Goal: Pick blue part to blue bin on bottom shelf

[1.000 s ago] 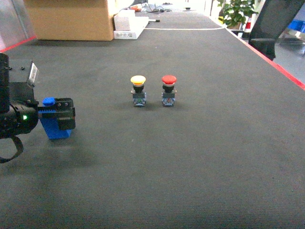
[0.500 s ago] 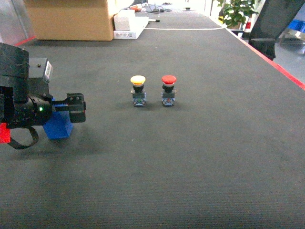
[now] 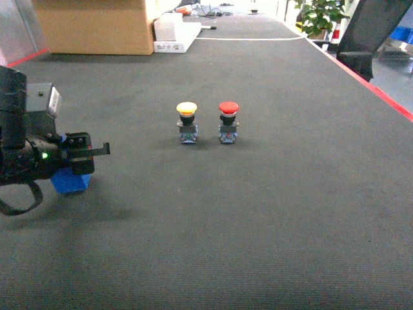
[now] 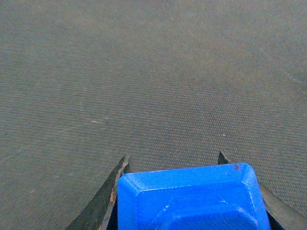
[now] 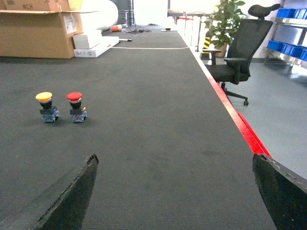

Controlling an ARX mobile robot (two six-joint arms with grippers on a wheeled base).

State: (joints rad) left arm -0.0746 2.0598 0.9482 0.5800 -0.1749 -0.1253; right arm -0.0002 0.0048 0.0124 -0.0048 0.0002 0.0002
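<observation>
The blue part (image 3: 70, 183) is a blue plastic block that hangs under my left gripper (image 3: 87, 155) at the far left of the head view, just above the dark carpet. In the left wrist view the blue part (image 4: 192, 199) fills the gap between the two dark fingers, and the left gripper (image 4: 173, 156) is shut on it. My right gripper (image 5: 175, 160) shows only in the right wrist view. It stands wide open over bare carpet with nothing between its fingers. Blue bins on shelves show at the top right of the right wrist view.
A yellow push button (image 3: 187, 121) and a red push button (image 3: 228, 120) stand side by side mid-carpet. A cardboard box (image 3: 97, 26) and white boxes (image 3: 174, 32) sit at the back left. An office chair (image 5: 240, 57) stands beyond the red floor line (image 5: 240, 124).
My left gripper swung right and up with the blue part, then came back left and a little lower. The blue part stays in its grip. The buttons have not moved.
</observation>
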